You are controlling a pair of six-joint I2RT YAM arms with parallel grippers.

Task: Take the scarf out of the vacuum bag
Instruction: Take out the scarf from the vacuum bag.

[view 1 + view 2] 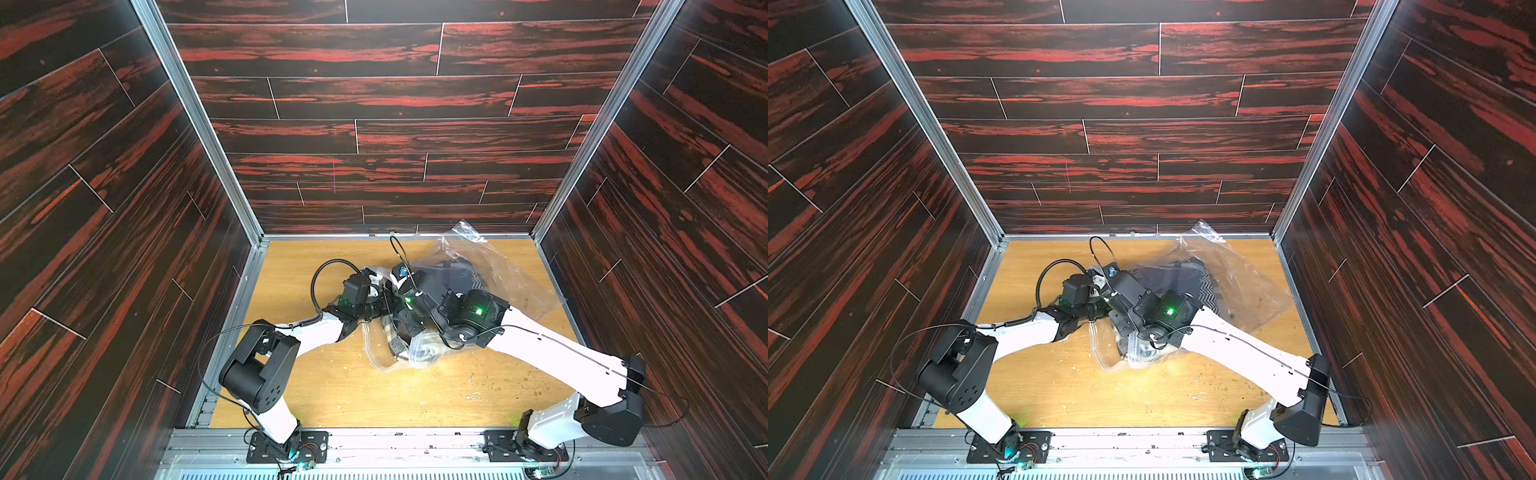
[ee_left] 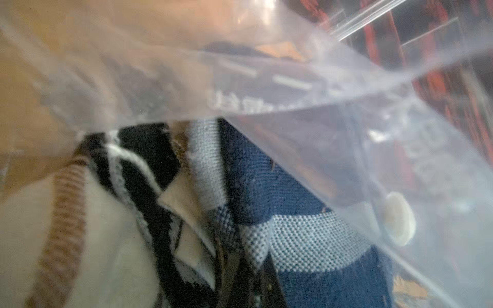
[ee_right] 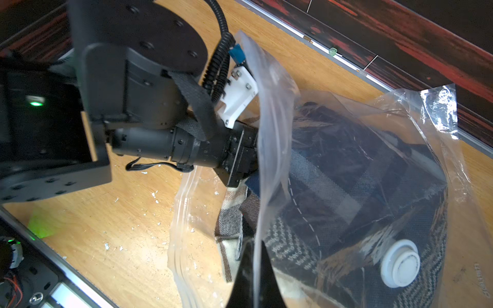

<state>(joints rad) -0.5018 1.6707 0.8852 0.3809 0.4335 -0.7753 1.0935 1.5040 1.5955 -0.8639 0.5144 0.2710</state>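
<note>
The vacuum bag [image 1: 513, 272] lies crumpled on the desk [image 1: 332, 386], from the middle toward the far right corner, as both top views show [image 1: 1246, 274]. The scarf [image 3: 346, 173], dark blue with grey stripes and a beige checked end, is almost all inside it, under the clear plastic. The checked end lies at the open mouth of the bag.

My right hand [image 3: 253, 248] is clenched on the upper plastic sheet at the mouth and holds this sheet raised. The round white valve [image 3: 400, 262] is on the face of the bag, above the scarf.

My left hand [image 3: 241, 162] reaches into the mouth, under the raised sheet. It is clenched, but its fingers are hidden, so I cannot tell if scarf cloth is between them. In the left wrist view the scarf [image 2: 280, 213] is very near, with plastic over it.
</note>
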